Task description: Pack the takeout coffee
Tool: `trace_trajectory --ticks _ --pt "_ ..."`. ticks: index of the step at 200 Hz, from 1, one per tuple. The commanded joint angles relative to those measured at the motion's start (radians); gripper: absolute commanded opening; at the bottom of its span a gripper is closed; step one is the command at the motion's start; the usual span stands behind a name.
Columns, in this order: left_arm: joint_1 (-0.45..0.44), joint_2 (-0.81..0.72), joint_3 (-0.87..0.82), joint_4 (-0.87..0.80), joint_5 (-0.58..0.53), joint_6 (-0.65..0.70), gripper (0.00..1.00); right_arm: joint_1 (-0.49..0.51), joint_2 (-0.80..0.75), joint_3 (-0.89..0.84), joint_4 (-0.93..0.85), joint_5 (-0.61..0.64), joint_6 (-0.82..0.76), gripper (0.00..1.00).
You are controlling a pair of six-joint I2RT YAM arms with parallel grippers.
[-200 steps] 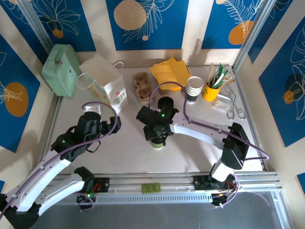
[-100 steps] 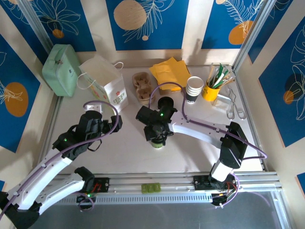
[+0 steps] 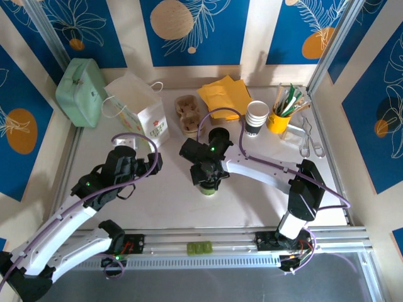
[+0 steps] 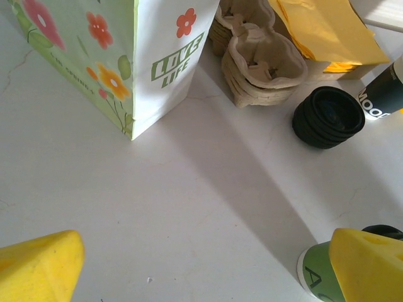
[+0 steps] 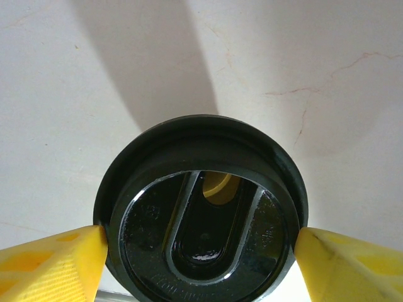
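Note:
The takeout coffee (image 3: pixel 207 188), a light-green paper cup with a round black lid (image 5: pixel 201 207), stands upright on the white table near the middle. My right gripper (image 3: pixel 206 178) reaches down over it from above. Its yellow fingertips (image 5: pixel 53 261) press against both sides of the lid, so it is shut on the cup. My left gripper (image 3: pixel 129 165) hovers to the cup's left, well apart from it, wide open with nothing between its yellow pads (image 4: pixel 38 267). The cup's green side (image 4: pixel 315 274) shows beside the left gripper's right pad.
A flowered paper bag (image 3: pixel 135 110) stands open at the back left, next to pulp cup carriers (image 3: pixel 187 115) and a stack of black lids (image 3: pixel 218 136). Yellow napkins (image 3: pixel 223 94), stacked cups (image 3: pixel 256 117), a yellow straw cup (image 3: pixel 280 116), tongs (image 3: pixel 308 141) and a green box (image 3: pixel 80 91) line the back.
My left arm has crept slightly forward and to the right. The right gripper and the cup have stayed in place.

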Motion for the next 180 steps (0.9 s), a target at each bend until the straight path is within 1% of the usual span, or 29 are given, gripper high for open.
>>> trace_trajectory --ticks 1,37,114,180 --pt "0.01 -0.007 -0.01 0.007 0.009 -0.009 0.99 -0.006 0.047 -0.012 -0.009 -0.087 0.006 0.79" --pt "0.012 -0.013 -0.011 0.004 0.008 -0.008 0.99 -0.001 0.057 0.004 -0.025 -0.067 0.008 0.79" --pt "0.014 -0.018 -0.018 0.001 0.011 -0.011 0.99 0.01 0.021 0.057 -0.03 -0.019 -0.012 0.81" --pt "0.015 -0.025 -0.023 -0.002 0.011 -0.011 0.99 0.008 0.016 0.046 -0.036 0.002 -0.005 0.83"
